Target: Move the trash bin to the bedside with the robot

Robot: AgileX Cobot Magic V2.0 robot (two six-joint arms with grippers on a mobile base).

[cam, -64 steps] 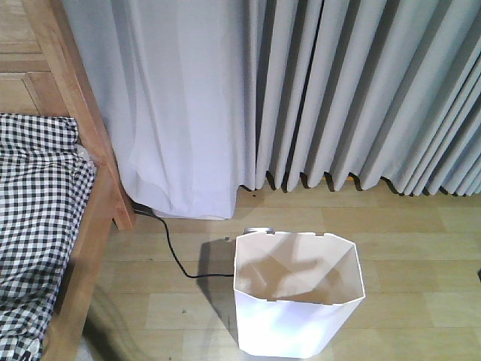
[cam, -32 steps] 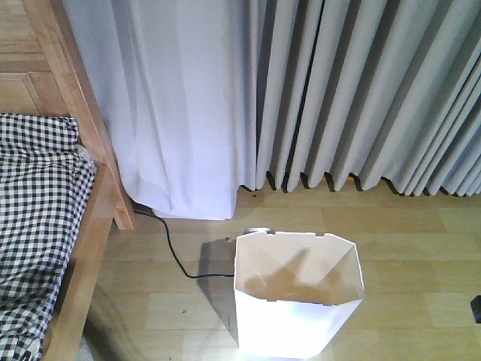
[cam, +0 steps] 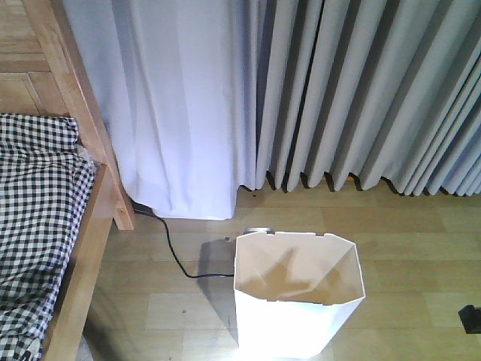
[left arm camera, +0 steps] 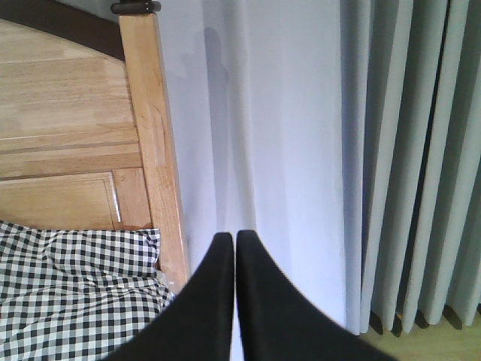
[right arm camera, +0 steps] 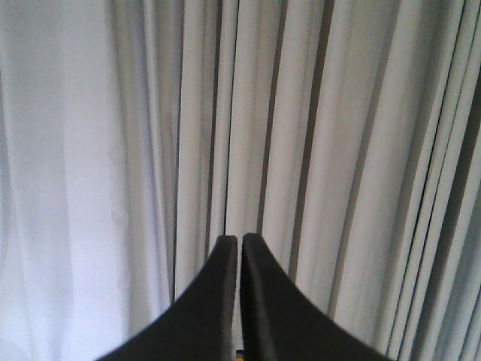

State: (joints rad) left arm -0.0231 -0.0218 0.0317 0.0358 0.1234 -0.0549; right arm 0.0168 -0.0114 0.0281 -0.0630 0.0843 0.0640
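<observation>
The bin (cam: 298,295) stands upright on the floor (cam: 406,248) right of the bed (cam: 71,248), before the curtain (cam: 301,90), touched by neither the left gripper (left arm camera: 234,239) nor right gripper (right arm camera: 239,242), both pressed together, empty.

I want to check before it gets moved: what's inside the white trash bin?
The trash bin shows only bare cream walls crossed by shadows; no rubbish is visible. Its near wall hides the bottom, so the floor of the bin can't be checked.

front view downward, wrists level (curtain (cam: 338,98) shared)
</observation>
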